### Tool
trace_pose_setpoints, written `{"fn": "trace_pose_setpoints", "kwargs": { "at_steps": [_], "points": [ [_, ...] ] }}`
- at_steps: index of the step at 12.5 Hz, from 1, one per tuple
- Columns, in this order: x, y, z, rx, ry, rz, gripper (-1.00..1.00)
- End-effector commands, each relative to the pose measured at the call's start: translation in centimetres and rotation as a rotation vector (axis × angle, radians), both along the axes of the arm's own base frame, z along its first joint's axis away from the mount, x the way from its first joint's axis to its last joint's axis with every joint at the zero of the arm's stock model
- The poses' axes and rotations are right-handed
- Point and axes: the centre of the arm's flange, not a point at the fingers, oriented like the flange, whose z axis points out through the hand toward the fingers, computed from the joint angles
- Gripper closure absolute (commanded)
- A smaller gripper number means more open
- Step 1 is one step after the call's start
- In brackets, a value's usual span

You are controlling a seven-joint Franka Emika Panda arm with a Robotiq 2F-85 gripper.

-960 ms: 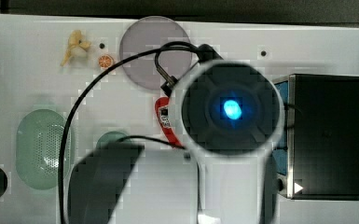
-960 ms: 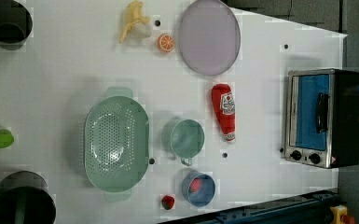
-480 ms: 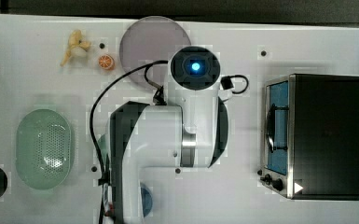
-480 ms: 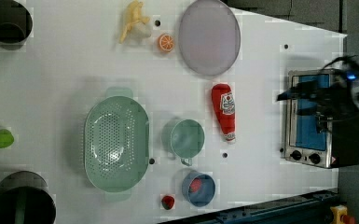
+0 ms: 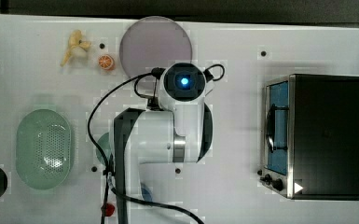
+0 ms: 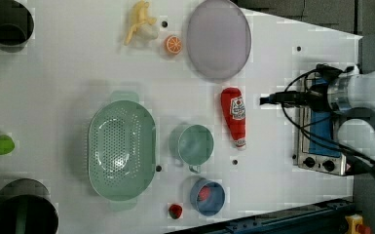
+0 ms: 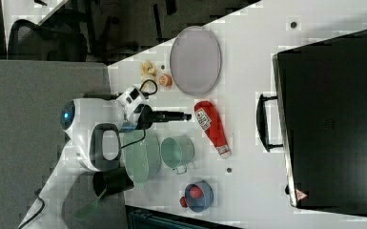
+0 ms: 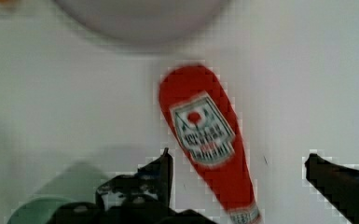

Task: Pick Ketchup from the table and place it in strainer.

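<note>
The ketchup is a red squeeze bottle with a white label, lying flat on the white table between the lilac plate and the green cup. It also shows in the right view and the wrist view. My gripper hangs above it, open, with the two dark fingers either side of the bottle's narrow end and not touching it. From the side the gripper points toward the bottle. The strainer is a pale mint-green oval basket, empty, beyond the cup from the bottle.
A lilac plate, a small green cup and a blue bowl stand near the bottle. A toaster oven fills the top view's right. A banana, an orange slice and black cylinders sit at the table's edges.
The arm has swung in from the left view's right edge toward the ketchup, and in the top view its head has shrunk and shifted toward the plate. The bottle has not moved.
</note>
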Motion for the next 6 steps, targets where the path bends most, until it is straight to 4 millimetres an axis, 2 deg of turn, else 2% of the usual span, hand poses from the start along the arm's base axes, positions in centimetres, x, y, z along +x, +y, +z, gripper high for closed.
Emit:
{"fn": "trace_pose_setpoints", "kwargs": {
  "at_steps": [1,6],
  "points": [
    [-0.6,0.6,-3.1,0.019,-0.035,0.215,-1.00],
    [-2.8,0.6,-10.6,0.026,0.005,0.272,-1.00]
  ]
}}
